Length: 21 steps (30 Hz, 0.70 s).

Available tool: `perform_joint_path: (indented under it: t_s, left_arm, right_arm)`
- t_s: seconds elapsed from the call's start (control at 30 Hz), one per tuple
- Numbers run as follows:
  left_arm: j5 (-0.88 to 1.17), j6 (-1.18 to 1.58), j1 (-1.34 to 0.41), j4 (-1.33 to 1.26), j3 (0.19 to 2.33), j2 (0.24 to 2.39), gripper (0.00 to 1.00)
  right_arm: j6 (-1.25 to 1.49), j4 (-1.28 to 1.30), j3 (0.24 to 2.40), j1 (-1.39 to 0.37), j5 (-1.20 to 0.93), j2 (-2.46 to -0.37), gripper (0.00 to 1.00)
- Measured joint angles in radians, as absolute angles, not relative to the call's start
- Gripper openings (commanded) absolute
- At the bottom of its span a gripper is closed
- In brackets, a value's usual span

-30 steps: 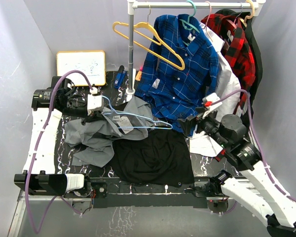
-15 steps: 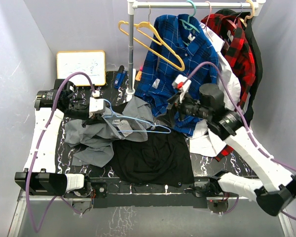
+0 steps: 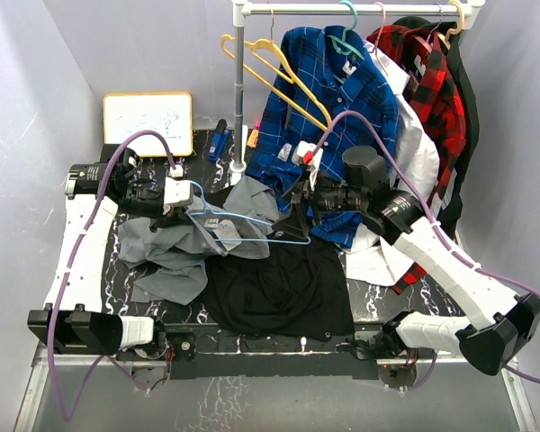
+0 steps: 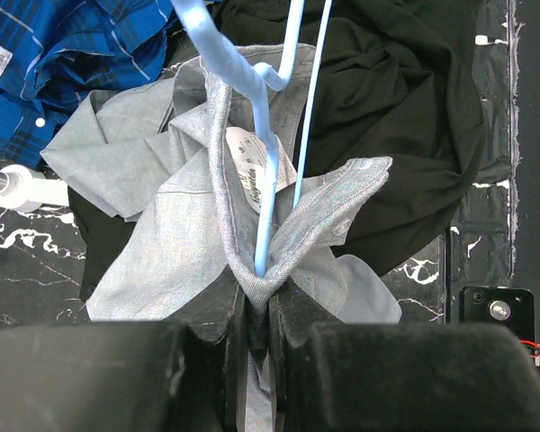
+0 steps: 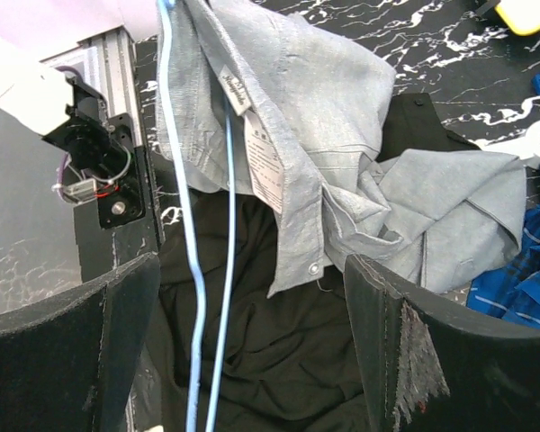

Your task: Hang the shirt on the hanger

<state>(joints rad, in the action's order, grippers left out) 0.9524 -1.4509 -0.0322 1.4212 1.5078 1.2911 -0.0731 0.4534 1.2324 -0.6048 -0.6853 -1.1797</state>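
Note:
The grey shirt (image 3: 175,252) lies crumpled on the left of the table, its collar lifted. The light-blue hanger (image 3: 243,219) runs from the collar out to the right over the black cloth. My left gripper (image 3: 175,202) is shut on a fold of the shirt collar (image 4: 171,243), and the hanger wire (image 4: 268,171) runs into that fold between the jaws (image 4: 256,315). My right gripper (image 3: 297,202) is open and empty, just above the hanger's right end. In the right wrist view the hanger wires (image 5: 193,270) and a shirt corner (image 5: 342,117) lie between its fingers (image 5: 243,342).
A black cloth (image 3: 279,288) covers the table's middle. A blue plaid shirt (image 3: 333,126) and other clothes hang on the rack behind my right arm. Yellow hangers (image 3: 279,81) hang by the rack pole (image 3: 240,99). A whiteboard (image 3: 148,121) stands at the back left.
My right arm has swung from the right side leftward and forward, bringing its open gripper over the hanger's right end. My left gripper has kept its hold and barely moved.

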Motion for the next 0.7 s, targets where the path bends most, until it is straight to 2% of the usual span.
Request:
perform_joint_path:
  t_s: [0.17, 0.3, 0.4, 0.47, 0.57, 0.6, 0.7]
  left_arm:
    - [0.95, -1.451, -0.033, 1.421, 1.508, 1.302, 0.0]
    - [0.95, -1.451, -0.035, 1.421, 1.508, 1.304, 0.0]
    - [0.95, -1.451, -0.037, 1.421, 1.508, 1.306, 0.0]
    - [0.95, -1.451, -0.038, 1.421, 1.508, 1.309, 0.0]
    - [0.95, -1.451, -0.039, 1.421, 1.508, 1.314, 0.0]
    - [0.949, -1.45, -0.041, 1.421, 1.508, 1.316, 0.0]
    - [0.947, -1.446, -0.041, 1.416, 1.508, 1.32, 0.0]
  right_arm:
    - [-0.072, 0.454, 1.241, -0.62, -0.711, -1.187, 0.8]
    - [-0.073, 0.453, 1.246, -0.65, -0.708, -1.21, 0.72]
    - [-0.08, 0.454, 1.248, -0.703, -0.695, -1.25, 0.56]
    - [-0.086, 0.454, 1.248, -0.733, -0.677, -1.282, 0.38]
    - [-0.094, 0.453, 1.248, -0.751, -0.652, -1.317, 0.05]
    - [-0.099, 0.452, 1.248, -0.751, -0.646, -1.323, 0.0]
    - [-0.105, 0.443, 1.248, -0.751, -0.634, -1.327, 0.0]
